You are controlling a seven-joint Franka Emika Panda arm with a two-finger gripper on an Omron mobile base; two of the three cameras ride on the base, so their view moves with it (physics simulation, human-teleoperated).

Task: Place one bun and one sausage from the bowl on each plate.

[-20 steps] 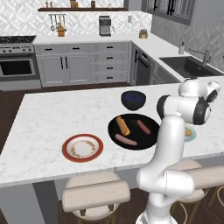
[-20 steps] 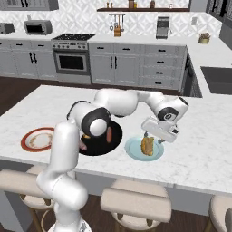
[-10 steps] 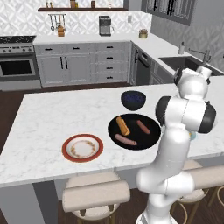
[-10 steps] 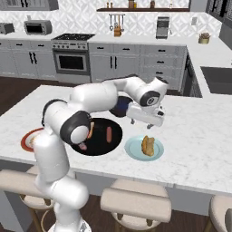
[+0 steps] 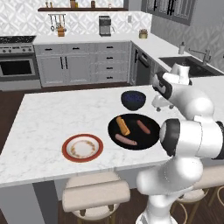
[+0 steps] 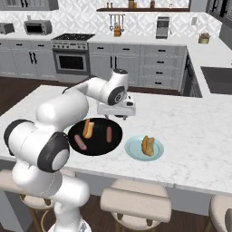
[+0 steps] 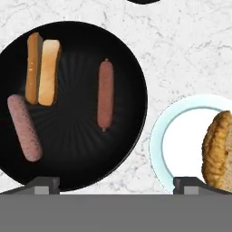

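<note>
With its jaws spread wide and empty, the gripper [image 6: 116, 113] hung above the black bowl [image 7: 122, 149], which held one bun [image 7: 42, 72] and two sausages [image 7: 105, 94], while another bun [image 7: 219, 152] lay on the pale blue plate [image 7: 158, 149].

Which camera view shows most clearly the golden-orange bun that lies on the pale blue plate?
The right base view: the golden-orange bun lies whole on the pale blue plate. In the hand view, the bun is larger but cut off at the edge. In the left base view, the white arm covers that spot.
</note>
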